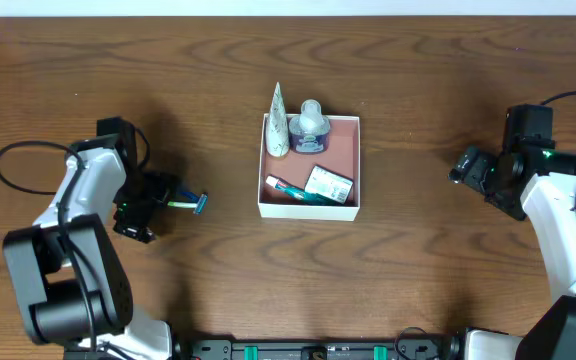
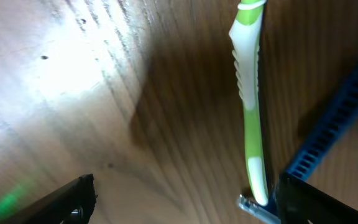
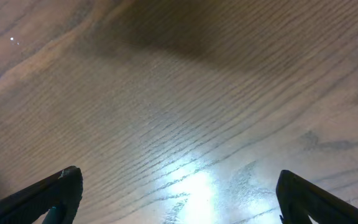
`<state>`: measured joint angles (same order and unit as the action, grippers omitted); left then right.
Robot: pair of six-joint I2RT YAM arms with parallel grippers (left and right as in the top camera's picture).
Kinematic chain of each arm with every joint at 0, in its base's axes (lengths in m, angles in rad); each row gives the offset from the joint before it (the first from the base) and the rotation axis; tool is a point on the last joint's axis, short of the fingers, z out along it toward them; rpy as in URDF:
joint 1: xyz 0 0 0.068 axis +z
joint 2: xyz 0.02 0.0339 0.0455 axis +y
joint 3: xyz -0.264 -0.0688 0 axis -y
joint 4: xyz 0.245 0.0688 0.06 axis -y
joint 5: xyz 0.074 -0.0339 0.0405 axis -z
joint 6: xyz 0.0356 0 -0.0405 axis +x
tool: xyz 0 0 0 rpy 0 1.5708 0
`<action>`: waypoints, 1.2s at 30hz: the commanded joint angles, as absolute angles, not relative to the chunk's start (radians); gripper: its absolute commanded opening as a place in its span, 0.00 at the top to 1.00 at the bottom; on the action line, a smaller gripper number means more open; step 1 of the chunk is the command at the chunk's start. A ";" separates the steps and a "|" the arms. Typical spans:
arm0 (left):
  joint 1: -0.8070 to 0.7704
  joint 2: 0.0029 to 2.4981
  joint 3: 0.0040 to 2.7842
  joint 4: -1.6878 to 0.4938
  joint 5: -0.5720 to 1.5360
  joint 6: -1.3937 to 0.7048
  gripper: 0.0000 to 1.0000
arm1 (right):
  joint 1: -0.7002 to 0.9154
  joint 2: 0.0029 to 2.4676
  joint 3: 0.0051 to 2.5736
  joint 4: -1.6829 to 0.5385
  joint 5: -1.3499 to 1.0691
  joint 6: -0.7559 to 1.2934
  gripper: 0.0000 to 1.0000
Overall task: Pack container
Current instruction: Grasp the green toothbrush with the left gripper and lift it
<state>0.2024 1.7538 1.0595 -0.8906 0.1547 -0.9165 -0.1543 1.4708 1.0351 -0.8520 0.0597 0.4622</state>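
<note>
Wood-grained brown tabletop (image 1: 418, 70) carries the square shallow container (image 1: 308, 211), white outside and dusty pink inside, at its middle, between the two arms. Four things sit in it: a white cone-shaped tube (image 1: 279, 125) leaning at the back left corner, a round bottle with a white cap and bluish label (image 1: 309, 128) just beside it, a red-and-teal toothbrush (image 1: 290, 189) lying along the front, and a white-and-green rectangular packet (image 1: 328, 184) next to that.

Well to the left of the container, the left gripper (image 1: 160, 203) is low over a green-and-white stick and a blue disposable razor, which lie flat on the wood. Its jaws are spread wide and hold nothing. In the left wrist view the stick (image 2: 249, 112) runs between the fingers, close to one black finger (image 2: 316, 202); whether it touches that finger I cannot tell, the view being blurred there.

Far to the right, the right gripper (image 1: 460, 168) hangs over bare wood with its jaws fully apart and nothing between them, as the right wrist view (image 3: 179, 199) confirms.
</note>
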 commanded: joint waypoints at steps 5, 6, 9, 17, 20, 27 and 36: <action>0.208 1.828 1.053 -0.876 0.158 -0.911 0.08 | -0.163 1.471 1.046 -0.853 0.064 0.448 0.01; 0.208 1.837 1.053 -0.873 0.157 -0.910 0.08 | -0.163 1.471 1.046 -0.853 0.063 0.448 0.01; 0.208 1.858 1.053 -0.854 0.157 -0.883 0.08 | -0.163 1.471 1.046 -0.853 0.063 0.448 0.01; 0.208 1.872 1.053 -0.842 0.074 -0.842 0.18 | -0.163 1.471 1.047 -0.853 0.064 0.448 0.01; 0.208 1.872 1.053 -0.843 0.057 -0.830 0.31 | -0.163 1.471 1.046 -0.853 0.064 0.448 0.01; 0.208 1.872 1.053 -0.835 0.056 -0.826 0.64 | -0.163 1.471 1.046 -0.853 0.064 0.448 0.01; 0.208 1.872 1.053 -0.836 0.060 -0.785 0.94 | -0.163 1.471 1.046 -0.853 0.063 0.448 0.01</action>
